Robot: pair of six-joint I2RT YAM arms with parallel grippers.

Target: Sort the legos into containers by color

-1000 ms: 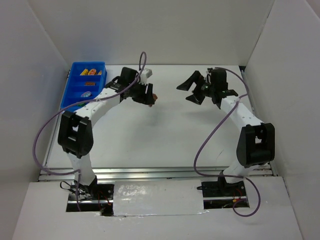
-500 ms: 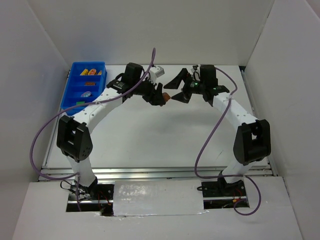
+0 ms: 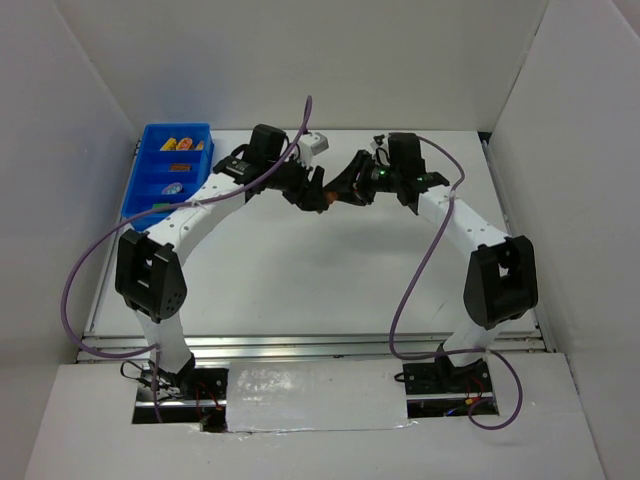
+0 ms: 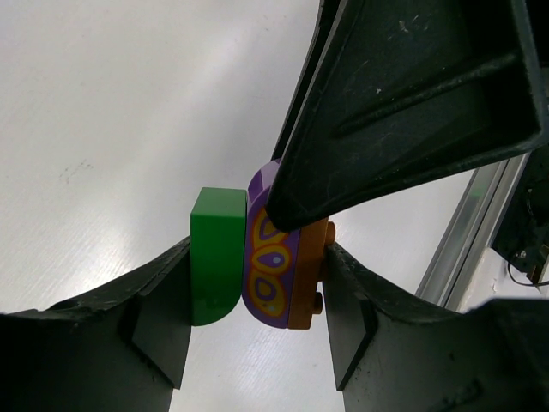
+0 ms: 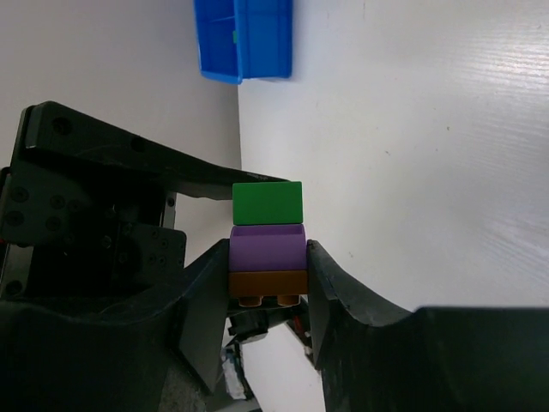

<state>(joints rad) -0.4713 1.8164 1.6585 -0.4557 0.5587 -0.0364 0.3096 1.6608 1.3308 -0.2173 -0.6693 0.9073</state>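
I have both arms meeting over the middle of the far half of the white table (image 3: 300, 270), and everything turns on the small stack of three plastic legos (image 4: 257, 257) caught between them. It hangs above the surface, not resting on it.

The stack's long axis runs straight across the left gripper (image 4: 256, 296). One finger presses the rounded green block (image 4: 218, 256) at one end. The other presses the orange-brown studded piece (image 5: 268, 281) at the far end, with the purple piece printed in yellow ovals (image 5: 268, 247) between them. So the left gripper is clamped on the stack lengthwise.

The right gripper (image 5: 268, 257) comes in crosswise. Its fingers hug the side faces of the purple and orange-brown pieces, and the green block stands clear beyond its fingertips. From its wrist view I judge it closed on those two pieces.

My reading is that the coming move is a separation, and that any pull has to follow the stack's axis, away from the green block.

Both arms reach forward with elbows out and wrists turned inward, facing each other. The bright blue ridged plastic bin (image 5: 257, 43) sits at the far left corner, well apart from the stack and nearer the left arm.
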